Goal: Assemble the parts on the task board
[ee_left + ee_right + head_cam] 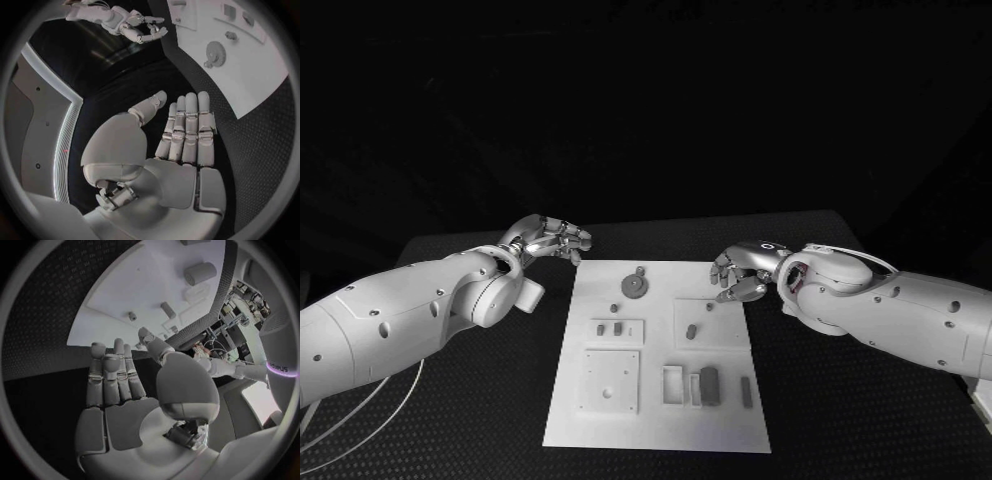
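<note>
At the far left corner of the flat white rectangular task board (pixel 661 350), the robot's silver left hand (pixel 548 239) is hovering over the black table (pixel 473 420), just off the board's edge. Its fingers are partly curled and side by side with the thumb angled apart, as the left wrist view (pixel 181 145) makes plain, and it is holding nothing.

Across from it, the silver right hand (pixel 740 272) is hanging at the board's far right edge, fingertips reaching just over the white surface. From its own wrist camera (pixel 125 390) the fingers are partly curled, the thumb spread away, the palm bare.

Between the two hands, near the board's far edge, a small grey toothed gear wheel (pixel 635 284) is lying flat. A little closer to the robot, two short dark pegs (pixel 609 328) are sitting side by side on a raised square, and another small grey piece (pixel 691 330) is resting on the square beside it. Nearer still, a long dark grey block (pixel 710 385) is lying next to a pale rectangular holder (pixel 674 383), with a thin grey bar (pixel 746 392) just beside them toward the right edge. A white square plate (pixel 609 380) is occupying the near left part of the board.
</note>
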